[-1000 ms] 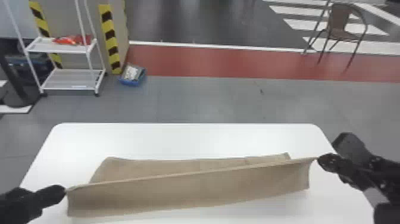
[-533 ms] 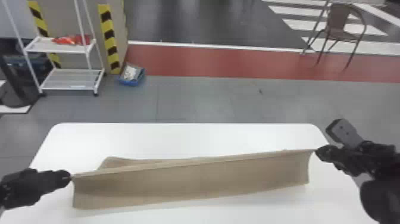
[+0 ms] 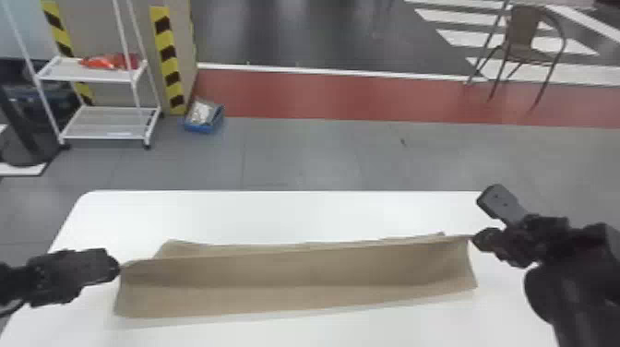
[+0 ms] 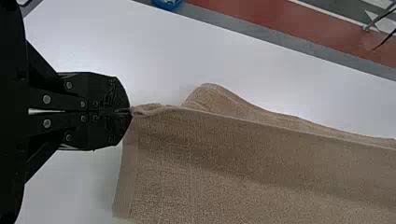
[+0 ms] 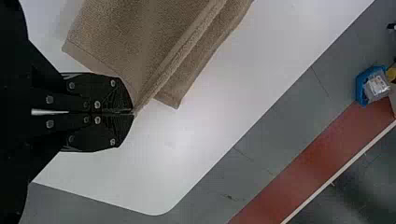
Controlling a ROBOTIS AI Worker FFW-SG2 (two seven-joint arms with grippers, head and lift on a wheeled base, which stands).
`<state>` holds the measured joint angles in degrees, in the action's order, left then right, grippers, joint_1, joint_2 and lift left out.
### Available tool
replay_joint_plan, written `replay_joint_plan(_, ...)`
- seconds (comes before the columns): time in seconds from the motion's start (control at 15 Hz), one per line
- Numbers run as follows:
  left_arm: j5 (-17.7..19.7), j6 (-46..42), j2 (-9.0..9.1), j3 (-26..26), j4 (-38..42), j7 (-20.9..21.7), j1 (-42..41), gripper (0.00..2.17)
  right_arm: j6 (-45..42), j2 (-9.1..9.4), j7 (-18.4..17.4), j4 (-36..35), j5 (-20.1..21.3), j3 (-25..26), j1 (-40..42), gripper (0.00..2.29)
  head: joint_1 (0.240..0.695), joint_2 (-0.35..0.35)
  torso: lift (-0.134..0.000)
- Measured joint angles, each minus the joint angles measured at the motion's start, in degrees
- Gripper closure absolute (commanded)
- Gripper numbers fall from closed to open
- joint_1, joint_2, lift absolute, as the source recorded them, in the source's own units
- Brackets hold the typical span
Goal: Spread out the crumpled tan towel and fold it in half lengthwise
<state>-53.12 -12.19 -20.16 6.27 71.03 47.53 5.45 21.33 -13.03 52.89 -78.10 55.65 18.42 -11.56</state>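
Stretched between both grippers, the tan towel (image 3: 295, 272) has a raised straight edge, with its near part hanging to the white table and another part lying behind. My left gripper (image 3: 117, 268) holds the left end of that edge; in the left wrist view the left gripper (image 4: 130, 111) is shut on a corner of the towel (image 4: 243, 163). My right gripper (image 3: 475, 238) is at the edge's right end, and in the right wrist view the right gripper (image 5: 133, 112) is shut on the other corner of the towel (image 5: 135, 37).
The white table (image 3: 277, 212) extends behind and in front of the towel. Beyond it on the floor stand a white shelf rack (image 3: 110, 122), a blue bin (image 3: 203, 117) and a brown chair (image 3: 521, 41).
Both grippers have moved away from the table's near edge with the towel's raised edge, which now covers more of the part behind. The near part's lower edge slants outward on the table.
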Motion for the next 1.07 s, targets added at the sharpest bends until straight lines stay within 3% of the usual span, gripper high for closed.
replay_joint_plan(0.4,-1.8,1.7,0.46,-3.4,-5.0,-1.7,4.7,1.36,1.0,0.56,-3.4,10.1,3.1,-1.8,-6.5,1.67,0.695,-0.132,0.0)
replay_joint_plan(0.73,-2.2,1.8,0.19,-3.6,-5.3,-1.5,5.1,1.36,0.9,0.63,-3.6,12.1,4.5,-2.6,-6.9,1.67,0.695,-0.125,0.0)
replay_joint_plan(1.07,-2.2,5.9,-0.38,-3.0,1.9,3.5,2.9,1.36,0.8,0.02,-2.4,11.3,4.6,-0.8,-5.4,1.67,0.695,-0.133,0.0)
